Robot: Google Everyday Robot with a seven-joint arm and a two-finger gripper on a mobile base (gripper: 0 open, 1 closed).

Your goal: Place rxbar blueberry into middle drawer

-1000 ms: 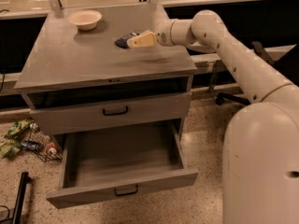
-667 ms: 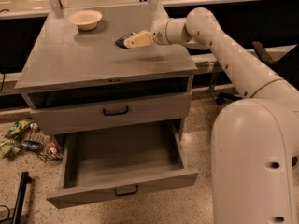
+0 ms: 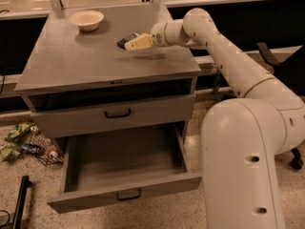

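Note:
The rxbar blueberry [image 3: 126, 40], a dark flat bar, is on the right rear part of the grey cabinet top [image 3: 71, 66], at the tips of my gripper [image 3: 135, 43]. The gripper reaches in from the right, its cream fingers [image 3: 141, 42] open at the bar's right end, with a shadow on the top just below them. The bar lies on the top. The middle drawer [image 3: 86, 202] is pulled fully out and nothing lies in it. Its small handle [image 3: 128, 194] faces the front.
A cream round bowl [image 3: 86, 19] stands at the back left of the cabinet top. The drawer above, with a black handle [image 3: 117, 113], is closed. Wrappers and litter [image 3: 21, 140] lie on the floor to the left. A dark chair [image 3: 281, 63] stands at the right.
The gripper's fingers are still open at the bar, and the gripper has shifted slightly down and to the left. The robot's body fills more of the right side.

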